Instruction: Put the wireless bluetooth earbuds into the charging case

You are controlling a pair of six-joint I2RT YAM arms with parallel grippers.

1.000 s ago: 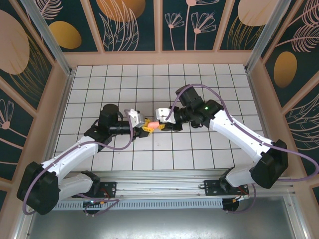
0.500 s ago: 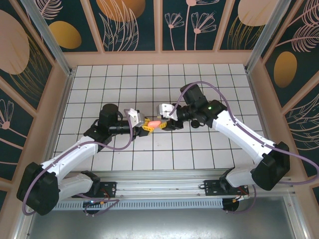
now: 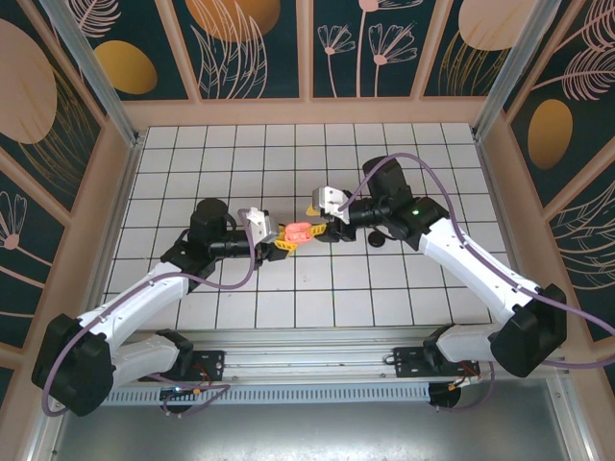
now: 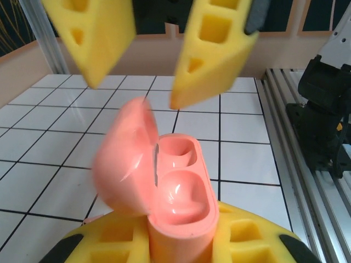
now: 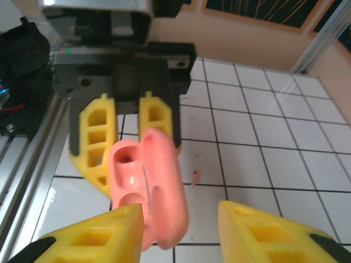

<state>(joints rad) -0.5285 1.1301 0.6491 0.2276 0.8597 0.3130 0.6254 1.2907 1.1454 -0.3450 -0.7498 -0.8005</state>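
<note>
Top external view: the 2 arms meet over the middle of the white gridded table (image 3: 192, 173). The charging case (image 3: 297, 230) is held off the table between them. The left gripper (image 3: 282, 240) comes in from the left and is clamped on the case's left end. The right gripper (image 3: 320, 219) faces it from the right, tips at the case's other end.

Left wrist view: the left gripper (image 4: 184, 244) has its 2 yellow fingers closed against the lower body of the charging case (image 4: 178, 197), which stands up out of them at the bottom of the frame. The case is open, with its lid swung out to the left on the hinge. The 2 wells in the base face the camera and show glossy pink plastic. Above the case hang the 2 yellow fingers of the right gripper (image 4: 142, 60), spread well apart, 1 over the lid and 1 over the base. Neither presses on the case here.

Right wrist view: the right gripper (image 5: 181, 222) is partly open and holds nothing. Its fingers sit at the bottom corners, and the charging case (image 5: 151, 192) lies in the gap between them, much closer to the left-hand finger. Whether the lid touches that finger cannot be told. Beyond the case, the left gripper (image 5: 134, 156) points back at the camera, its yellow fingers flanking the pink base. A small pink speck (image 5: 196, 176) lies on a tile just right of the case; it is too small to identify.
</note>
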